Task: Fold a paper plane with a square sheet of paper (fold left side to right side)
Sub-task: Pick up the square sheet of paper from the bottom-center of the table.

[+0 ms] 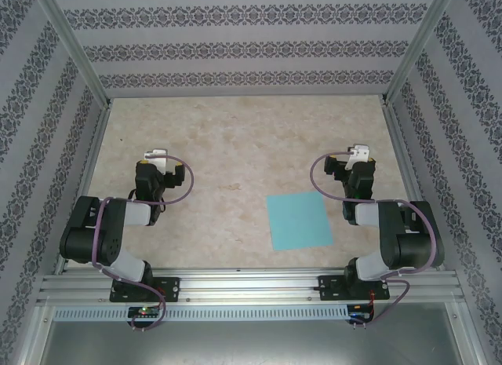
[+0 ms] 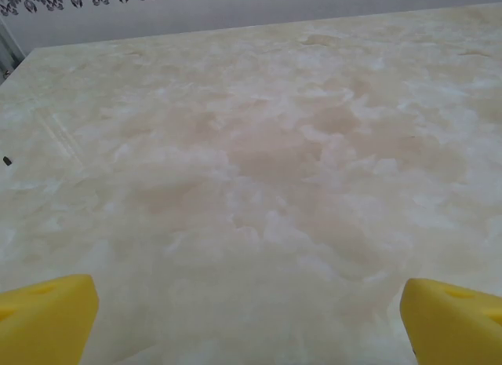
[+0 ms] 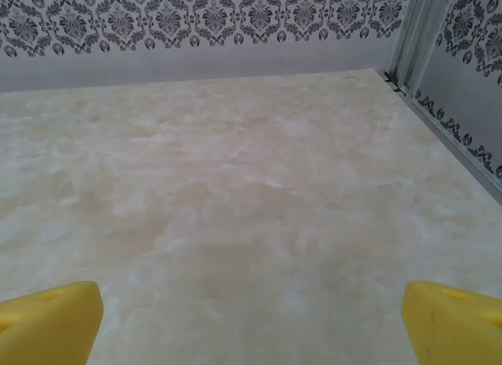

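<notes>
left gripper (image 1: 154, 156) and right gripper (image 1: 360, 152) stood open, empty; teal-blue square paper sheet (image 1: 297, 220), unfolded at right gripper's 7 o'clock, likely needed left-edge pickup first.

Beige marbled tabletop (image 1: 235, 145) enclosed by grey damask-patterned walls (image 1: 235, 43) and aluminium frame posts (image 1: 72, 47).

The square sheet of paper (image 1: 298, 220) looks matt, the marbled table (image 1: 235, 137) smooth.

Lab robot cell: aluminium extrusion rail (image 1: 251, 285) behind left gripper (image 1: 155, 157) and right gripper (image 1: 361, 155), damask wall panels (image 1: 235, 47) ahead, marble-look tabletop (image 1: 235, 137) below.
</notes>
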You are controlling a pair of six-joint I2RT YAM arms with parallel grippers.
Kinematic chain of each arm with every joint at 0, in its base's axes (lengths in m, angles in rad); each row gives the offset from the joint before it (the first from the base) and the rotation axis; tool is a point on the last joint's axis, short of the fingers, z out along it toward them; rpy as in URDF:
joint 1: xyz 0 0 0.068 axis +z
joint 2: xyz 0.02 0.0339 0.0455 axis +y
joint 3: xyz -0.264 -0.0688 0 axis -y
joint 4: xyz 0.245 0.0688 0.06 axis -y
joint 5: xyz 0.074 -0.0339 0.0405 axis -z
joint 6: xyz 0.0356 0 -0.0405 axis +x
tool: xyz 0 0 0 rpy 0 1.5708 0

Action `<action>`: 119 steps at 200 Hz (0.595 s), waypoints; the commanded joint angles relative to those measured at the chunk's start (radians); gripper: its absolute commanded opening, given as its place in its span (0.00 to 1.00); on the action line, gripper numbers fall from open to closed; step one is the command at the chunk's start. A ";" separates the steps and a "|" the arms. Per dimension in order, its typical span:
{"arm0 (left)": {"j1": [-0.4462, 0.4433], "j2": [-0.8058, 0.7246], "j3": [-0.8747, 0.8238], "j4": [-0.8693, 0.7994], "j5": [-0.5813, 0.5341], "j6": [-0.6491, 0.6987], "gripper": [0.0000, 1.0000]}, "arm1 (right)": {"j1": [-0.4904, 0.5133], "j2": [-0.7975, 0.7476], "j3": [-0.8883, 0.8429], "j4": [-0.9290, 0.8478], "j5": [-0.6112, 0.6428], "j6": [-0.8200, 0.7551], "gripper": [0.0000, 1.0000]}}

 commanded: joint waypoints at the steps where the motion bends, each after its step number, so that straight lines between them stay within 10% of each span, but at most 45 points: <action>1: -0.005 0.013 0.019 0.054 0.017 0.021 1.00 | -0.004 0.011 0.023 0.038 -0.018 -0.010 0.98; 119: 0.010 0.013 0.024 0.045 0.040 0.007 1.00 | -0.036 0.013 0.025 0.035 -0.077 0.010 0.98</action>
